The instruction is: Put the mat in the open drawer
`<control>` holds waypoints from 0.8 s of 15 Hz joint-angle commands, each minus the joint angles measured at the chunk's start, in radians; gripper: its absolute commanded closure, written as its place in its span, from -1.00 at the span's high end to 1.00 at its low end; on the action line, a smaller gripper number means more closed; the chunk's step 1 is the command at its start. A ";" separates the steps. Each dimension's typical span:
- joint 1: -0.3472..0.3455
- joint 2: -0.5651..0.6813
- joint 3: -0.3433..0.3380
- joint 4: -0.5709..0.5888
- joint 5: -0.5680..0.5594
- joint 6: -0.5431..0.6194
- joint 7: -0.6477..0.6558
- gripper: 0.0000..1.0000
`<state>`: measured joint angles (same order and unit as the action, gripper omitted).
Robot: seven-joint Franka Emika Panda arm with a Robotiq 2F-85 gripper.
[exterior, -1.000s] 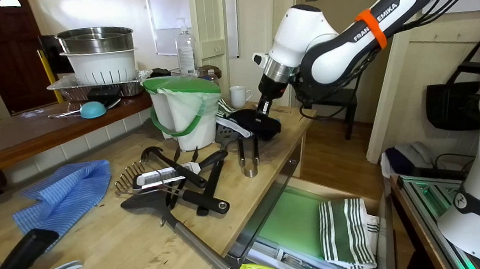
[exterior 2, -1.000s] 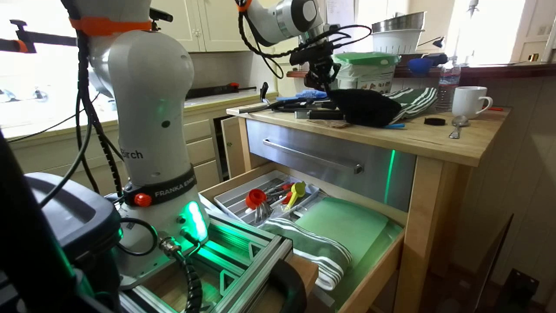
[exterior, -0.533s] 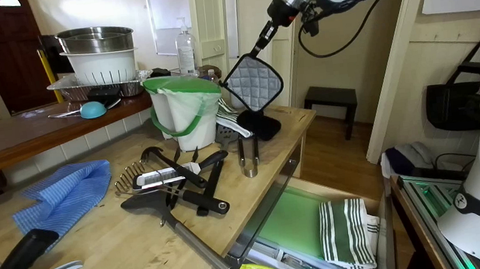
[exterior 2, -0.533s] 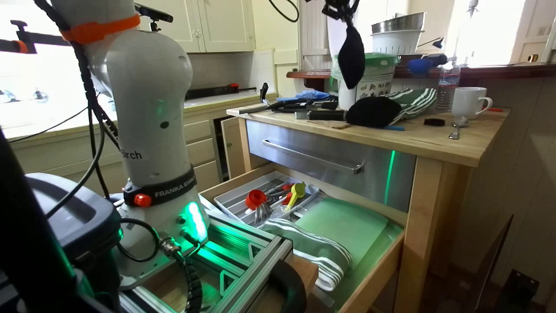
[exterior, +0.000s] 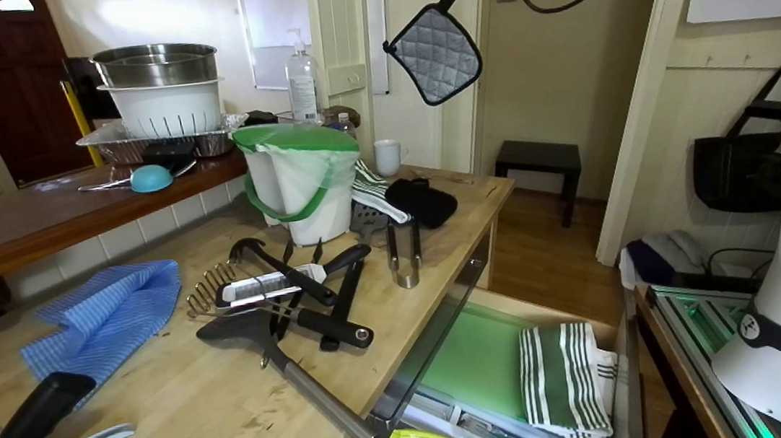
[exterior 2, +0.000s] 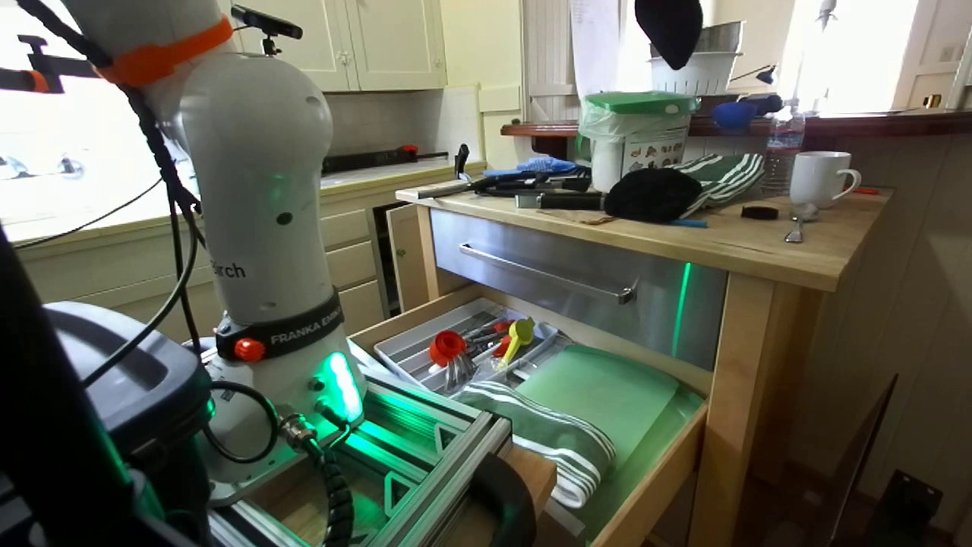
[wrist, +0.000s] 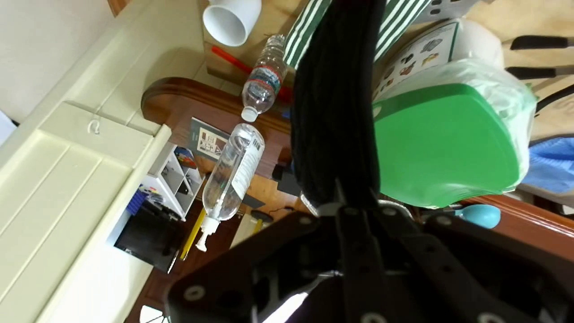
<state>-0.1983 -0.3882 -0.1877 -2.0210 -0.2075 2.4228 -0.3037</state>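
My gripper (exterior: 444, 4) is shut on the edge of the mat (exterior: 437, 53), a small square pad with rounded corners. One face is grey and quilted with a black border; the other is black. It hangs in the air above the table's far end. Its black side shows in an exterior view (exterior 2: 672, 30), where the gripper is above the picture. In the wrist view the mat (wrist: 336, 103) stretches from my fingertips (wrist: 343, 195). The open drawer (exterior: 474, 362), pale wood with green lining, is below the tabletop; its wall shows in an exterior view (exterior 2: 654, 480).
A second black pad (exterior: 425, 204) lies on the table by a striped towel and a white mug (exterior: 387, 157). A bucket with a green lid (exterior: 302, 170) and several utensils (exterior: 295, 280) stand nearby. The drawer holds a folded striped towel (exterior 2: 547, 437) and a utensil tray (exterior 2: 402, 351).
The gripper has lifted the mat off the table, up and back toward the robot's side. The second black pad has stayed on the table.
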 commanded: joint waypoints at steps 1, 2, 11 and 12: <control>-0.013 -0.067 0.020 -0.016 -0.048 -0.125 0.039 -1.00; -0.031 -0.085 0.031 -0.025 -0.083 -0.150 0.065 -1.00; -0.191 -0.218 0.122 -0.251 -0.447 -0.388 0.403 -1.00; -0.184 -0.233 0.126 -0.275 -0.451 -0.454 0.425 -1.00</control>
<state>-0.3739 -0.5451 -0.0910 -2.1991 -0.6048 2.1004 0.0368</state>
